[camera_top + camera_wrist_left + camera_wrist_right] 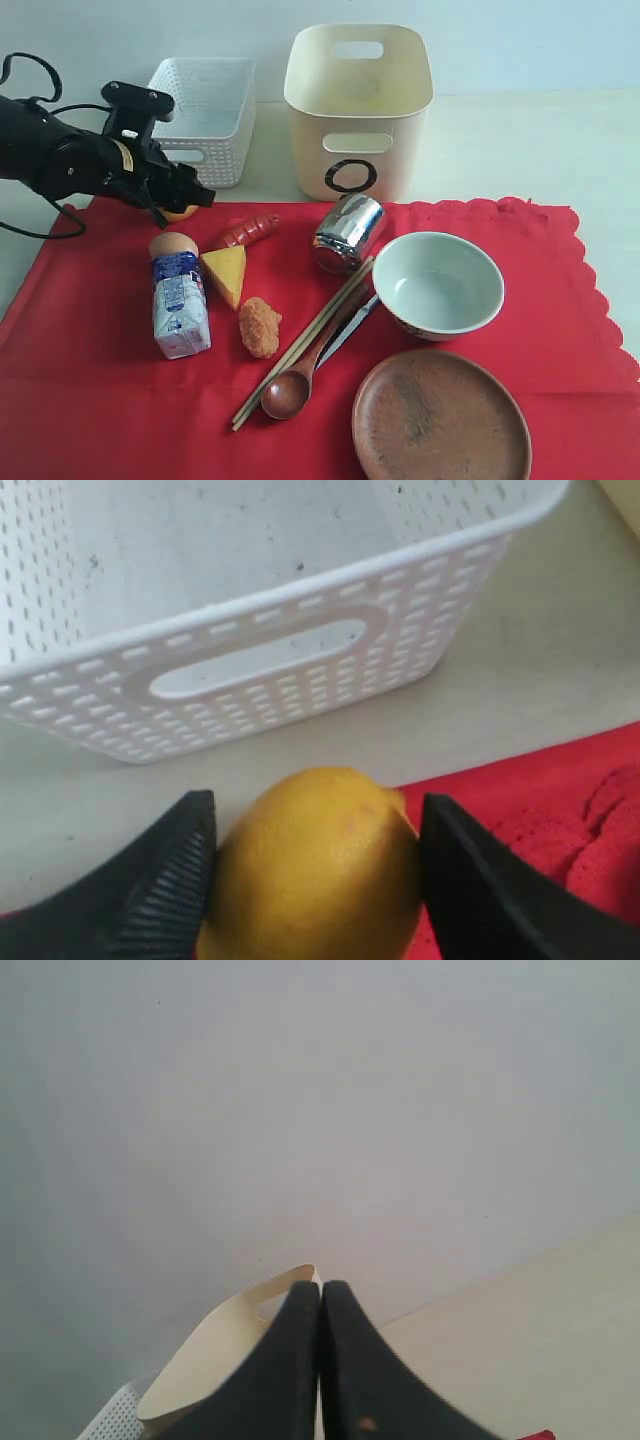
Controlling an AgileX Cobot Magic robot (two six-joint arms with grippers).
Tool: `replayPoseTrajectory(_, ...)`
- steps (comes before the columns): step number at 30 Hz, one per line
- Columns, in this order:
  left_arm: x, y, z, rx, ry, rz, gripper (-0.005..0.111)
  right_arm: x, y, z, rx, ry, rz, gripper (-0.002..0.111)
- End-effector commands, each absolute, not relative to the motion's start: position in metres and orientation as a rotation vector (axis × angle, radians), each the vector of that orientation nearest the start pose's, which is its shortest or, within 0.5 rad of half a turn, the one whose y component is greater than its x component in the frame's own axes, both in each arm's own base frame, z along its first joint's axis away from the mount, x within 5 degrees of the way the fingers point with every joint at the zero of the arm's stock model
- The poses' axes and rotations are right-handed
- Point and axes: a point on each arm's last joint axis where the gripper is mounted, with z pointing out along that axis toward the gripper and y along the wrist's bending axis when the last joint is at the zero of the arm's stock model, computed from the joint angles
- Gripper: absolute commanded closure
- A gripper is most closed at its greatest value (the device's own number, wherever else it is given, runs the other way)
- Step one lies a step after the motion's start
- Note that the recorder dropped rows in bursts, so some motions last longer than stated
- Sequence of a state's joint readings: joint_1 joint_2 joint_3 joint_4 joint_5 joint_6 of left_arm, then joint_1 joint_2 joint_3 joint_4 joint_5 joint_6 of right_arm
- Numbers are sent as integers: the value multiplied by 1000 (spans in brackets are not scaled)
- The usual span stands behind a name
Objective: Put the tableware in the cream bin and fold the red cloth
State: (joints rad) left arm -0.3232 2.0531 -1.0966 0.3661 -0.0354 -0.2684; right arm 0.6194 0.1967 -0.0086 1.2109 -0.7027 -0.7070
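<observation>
On the red cloth [90, 400] lie a steel cup [348, 233] on its side, a white bowl [437, 284], a brown plate [441, 417], a wooden spoon [295, 385], chopsticks [300, 345] and a slim metal utensil [350, 330]. The cream bin [358, 110] stands behind the cloth. My left gripper [185, 205] is at the cloth's far left edge, its fingers [170, 880] pressed on both sides of a yellow lemon [315, 865]. My right gripper [320, 1290] is shut and empty, raised with the cream bin [220, 1345] beyond it, and out of the exterior view.
A white lattice basket [205, 110] stands left of the cream bin, just beyond the lemon [250, 630]. An egg [172, 243], milk carton [180, 305], cheese wedge [228, 272], sausage [250, 230] and fried nugget [260, 327] lie on the cloth's left half.
</observation>
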Motion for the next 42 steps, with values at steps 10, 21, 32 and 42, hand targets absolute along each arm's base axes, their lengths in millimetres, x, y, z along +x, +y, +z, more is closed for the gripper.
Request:
replayPoseTrajectory(10,390,-128,220,387,2192,-112,107,75,-14,226,392,1370,390,108)
replayPoseTrajectory(21,438,-152,209,382,1986,-226,107,75,-14,226,392,1370,390,108)
replayPoseTrajectory(32,460,-159,137,348,2086,-262,88,75,-14,226,392,1370,390,108)
replayPoseTrajectory(42,458,-155,145,303,2135,-248,12,75,-14,226,392,1370,390,108)
